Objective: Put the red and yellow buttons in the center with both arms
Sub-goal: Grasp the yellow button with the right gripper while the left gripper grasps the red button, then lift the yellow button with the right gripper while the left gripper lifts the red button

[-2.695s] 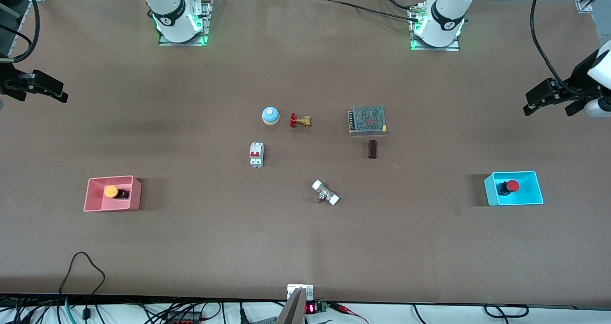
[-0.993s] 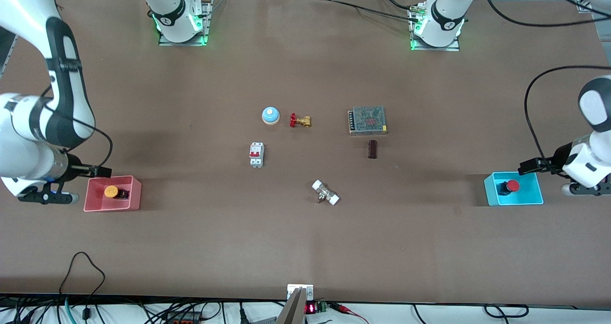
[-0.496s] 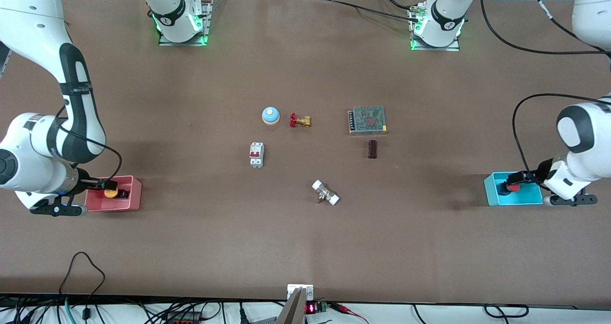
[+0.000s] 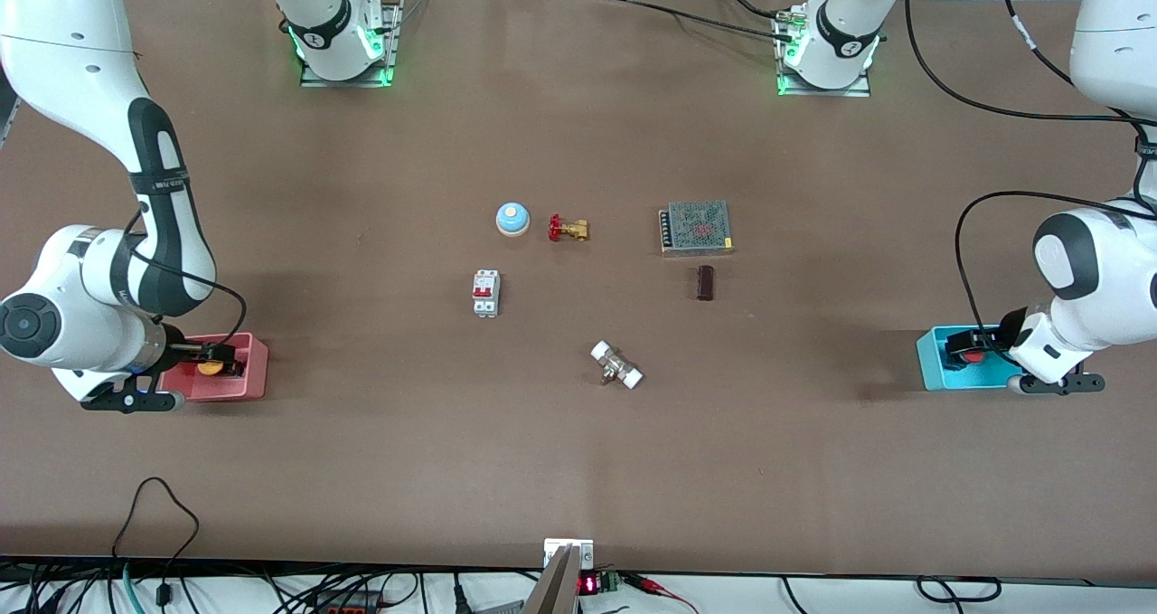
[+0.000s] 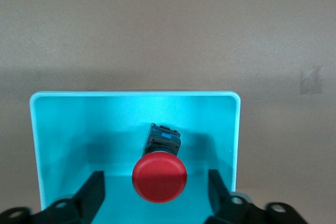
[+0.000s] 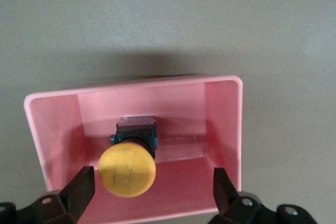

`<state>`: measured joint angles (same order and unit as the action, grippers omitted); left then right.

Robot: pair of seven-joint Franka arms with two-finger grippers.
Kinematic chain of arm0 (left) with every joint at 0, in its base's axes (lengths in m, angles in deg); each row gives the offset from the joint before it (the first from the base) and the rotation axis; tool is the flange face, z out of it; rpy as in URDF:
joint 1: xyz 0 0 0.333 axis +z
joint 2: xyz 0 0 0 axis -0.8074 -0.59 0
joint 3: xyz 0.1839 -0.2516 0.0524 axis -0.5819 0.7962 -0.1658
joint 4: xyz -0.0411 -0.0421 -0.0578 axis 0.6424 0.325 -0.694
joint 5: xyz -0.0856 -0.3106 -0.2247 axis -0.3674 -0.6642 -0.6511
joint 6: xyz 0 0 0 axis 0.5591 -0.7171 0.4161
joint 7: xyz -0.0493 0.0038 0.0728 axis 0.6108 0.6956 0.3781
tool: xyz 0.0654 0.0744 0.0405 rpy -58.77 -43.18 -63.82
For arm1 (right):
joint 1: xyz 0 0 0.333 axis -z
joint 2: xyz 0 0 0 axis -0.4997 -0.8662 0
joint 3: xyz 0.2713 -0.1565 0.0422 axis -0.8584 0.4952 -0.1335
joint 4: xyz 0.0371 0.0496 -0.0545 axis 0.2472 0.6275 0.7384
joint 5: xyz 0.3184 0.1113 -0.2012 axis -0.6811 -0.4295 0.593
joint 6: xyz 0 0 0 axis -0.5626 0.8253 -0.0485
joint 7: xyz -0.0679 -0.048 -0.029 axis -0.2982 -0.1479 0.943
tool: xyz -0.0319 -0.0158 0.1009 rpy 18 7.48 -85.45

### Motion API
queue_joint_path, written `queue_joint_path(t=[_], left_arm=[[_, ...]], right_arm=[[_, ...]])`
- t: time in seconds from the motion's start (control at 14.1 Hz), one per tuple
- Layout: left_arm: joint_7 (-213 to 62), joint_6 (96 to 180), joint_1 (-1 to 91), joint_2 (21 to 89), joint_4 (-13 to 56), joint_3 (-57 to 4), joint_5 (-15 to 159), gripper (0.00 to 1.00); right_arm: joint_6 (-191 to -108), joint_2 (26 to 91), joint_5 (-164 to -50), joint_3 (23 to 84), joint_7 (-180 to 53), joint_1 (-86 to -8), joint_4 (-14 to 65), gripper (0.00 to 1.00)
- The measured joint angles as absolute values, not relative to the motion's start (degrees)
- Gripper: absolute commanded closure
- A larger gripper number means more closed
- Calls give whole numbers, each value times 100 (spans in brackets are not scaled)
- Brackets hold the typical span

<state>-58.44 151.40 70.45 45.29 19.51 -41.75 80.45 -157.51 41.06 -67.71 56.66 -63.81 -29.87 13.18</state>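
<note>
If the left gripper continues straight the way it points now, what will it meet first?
Most likely the red button: the left gripper is open over the cyan tray, one finger on each side of the cap. How far above the cap it is remains unclear.

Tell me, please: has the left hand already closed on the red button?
No, the left hand is open, its fingers apart from the red button.

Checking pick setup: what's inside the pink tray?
The pink tray holds one yellow button lying on its side, black body showing. The right gripper is open astride it. The tray floor under the cap is hidden.
</note>
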Motion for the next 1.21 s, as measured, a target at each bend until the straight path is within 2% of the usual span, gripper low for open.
queue_joint_path(t=[0.14, 0.28, 0.35, 0.43, 0.5, 0.71, 0.85, 1.13, 1.21], left_arm=[[-5843, 15140, 7045, 4529, 1950, -4174, 8045, 58], [-5845, 15140, 7045, 4529, 1946, -4174, 8045, 68], [-5846, 15140, 7045, 4529, 1941, -4174, 8045, 71], [-5846, 15140, 7045, 4530, 1931, -4174, 8045, 73], [-5846, 15141, 7045, 4538, 1910, -4174, 8045, 76], [-5846, 15040, 7043, 4713, 1806, -4169, 8045, 77], [-5845, 14746, 7040, 5013, 1753, -4150, 8045, 77], [-5888, 14058, 6875, 5570, 1754, -4069, 8045, 76], [-6004, 13919, 6759, 5633, 1759, -4057, 8045, 76]], right_arm=[[-15779, 4066, -6771, 5665, -6395, -2988, 1317, 0], [-15786, 4047, -6771, 5663, -6400, -2989, 1317, 0], [-15794, 4042, -6771, 5662, -6401, -2990, 1317, 4], [-15800, 4039, -6771, 5662, -6404, -2990, 1317, 13], [-15810, 4034, -6771, 5662, -6406, -2990, 1317, 15], [-15954, 4008, -6771, 5656, -6415, -2997, 1314, 17], [-15977, 3998, -6770, 5650, -6416, -3002, 1313, 22], [-15982, 3997, -6770, 5649, -6422, -3003, 1311, 39], [-15983, 3997, -6770, 5649, -6422, -3003, 1311, 47]])
